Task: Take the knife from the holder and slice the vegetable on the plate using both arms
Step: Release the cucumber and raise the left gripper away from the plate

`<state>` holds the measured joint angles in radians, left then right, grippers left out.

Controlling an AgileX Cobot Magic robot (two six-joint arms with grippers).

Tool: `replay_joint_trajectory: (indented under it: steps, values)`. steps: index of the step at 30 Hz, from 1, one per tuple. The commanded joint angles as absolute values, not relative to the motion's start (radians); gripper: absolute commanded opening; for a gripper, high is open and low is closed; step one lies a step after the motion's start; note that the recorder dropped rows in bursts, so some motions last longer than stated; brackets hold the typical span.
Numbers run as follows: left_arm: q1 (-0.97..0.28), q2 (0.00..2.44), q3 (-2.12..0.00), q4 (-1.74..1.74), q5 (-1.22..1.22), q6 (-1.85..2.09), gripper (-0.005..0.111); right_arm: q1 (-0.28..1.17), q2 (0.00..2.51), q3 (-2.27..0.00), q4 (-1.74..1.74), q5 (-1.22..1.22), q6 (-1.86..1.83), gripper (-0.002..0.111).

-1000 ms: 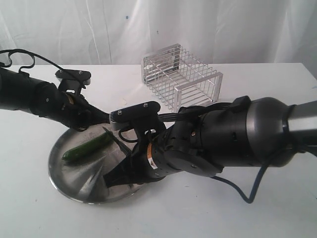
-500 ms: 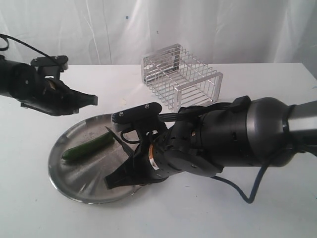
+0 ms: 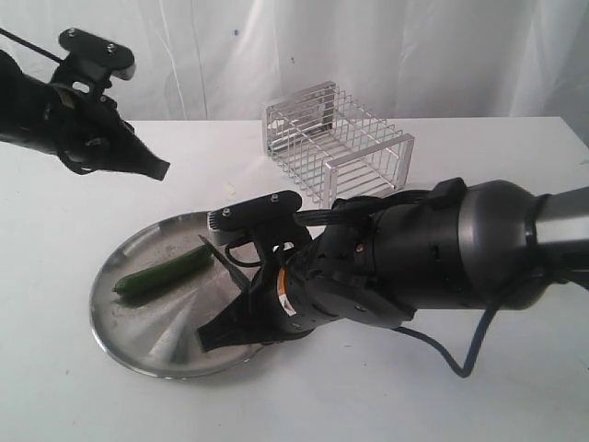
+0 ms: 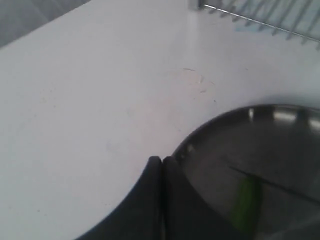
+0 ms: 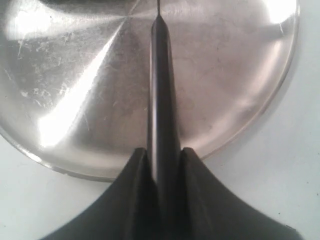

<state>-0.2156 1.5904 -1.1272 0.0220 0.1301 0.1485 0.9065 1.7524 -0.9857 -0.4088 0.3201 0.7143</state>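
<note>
Knife [image 5: 160,95] sits clamped in right pincer [image 5: 162,152] above plate [image 5: 75,80]; left pincer [image 4: 161,161] is pressed together, empty.

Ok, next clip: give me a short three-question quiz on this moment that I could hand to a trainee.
1. True or false: the left claw is shut, empty and raised away from the plate.
2. The knife is: A) in the left claw; B) clamped in the right claw, blade over the plate; C) lying loose on the plate.
3. What green item lies on the plate, and does it look sliced yet?
Key: 1 true. 2 B. 3 the vegetable, cucumber-like, with no cut visible.
</note>
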Motion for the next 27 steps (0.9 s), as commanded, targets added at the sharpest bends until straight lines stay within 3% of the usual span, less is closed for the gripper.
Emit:
replay_joint_trajectory:
  steps: [1,5,11,18,27]
  values:
    - [-0.280,1.524,-1.129,0.019,0.298,0.494,0.000,0.909,1.753,-0.989,-0.419,0.312,0.713,0.000]
    - [-0.356,1.474,-1.129,-0.070,0.532,0.539,0.000,0.909,1.753,-0.989,-0.419,0.308,0.713,0.000]
    - [-0.372,1.372,-1.129,-0.650,0.806,0.565,0.000,0.909,1.753,-0.989,-0.419,0.305,0.715,0.000]
    - [-0.295,1.185,-1.129,-1.291,0.547,0.685,0.000,0.909,1.753,-0.989,-0.419,0.305,0.720,0.000]
    - [-0.046,1.220,-1.129,-1.417,0.430,0.622,0.000,0.909,1.753,-0.989,-0.419,0.310,0.719,0.000]
